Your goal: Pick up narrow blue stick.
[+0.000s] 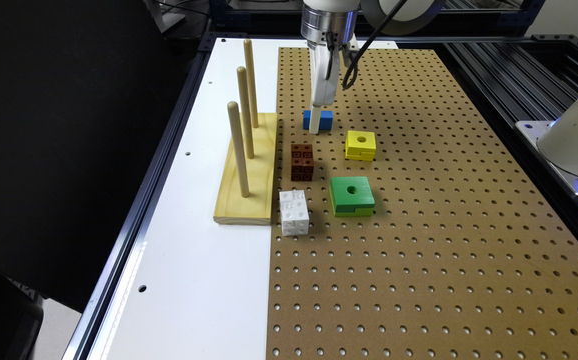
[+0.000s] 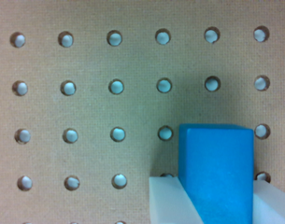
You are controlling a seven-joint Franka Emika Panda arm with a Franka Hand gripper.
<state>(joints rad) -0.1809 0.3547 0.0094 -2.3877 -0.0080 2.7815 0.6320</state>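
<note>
Brown pegboard (image 1: 419,240) on white bench. Narrow blue stick (image 1: 325,120) flat near pegboard's far edge. Gripper (image 2: 216,198) down over it — white fingers (image 2: 167,200) flank both sides, narrow gap, apparently touching. Grasp step; next — confirm squeeze, lift straight up.

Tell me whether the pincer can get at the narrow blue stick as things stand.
Probably yes. The pincer is already down at the narrow blue stick, with a white finger on each side of it. Nothing lies between them, and the yellow block sits apart.
</note>
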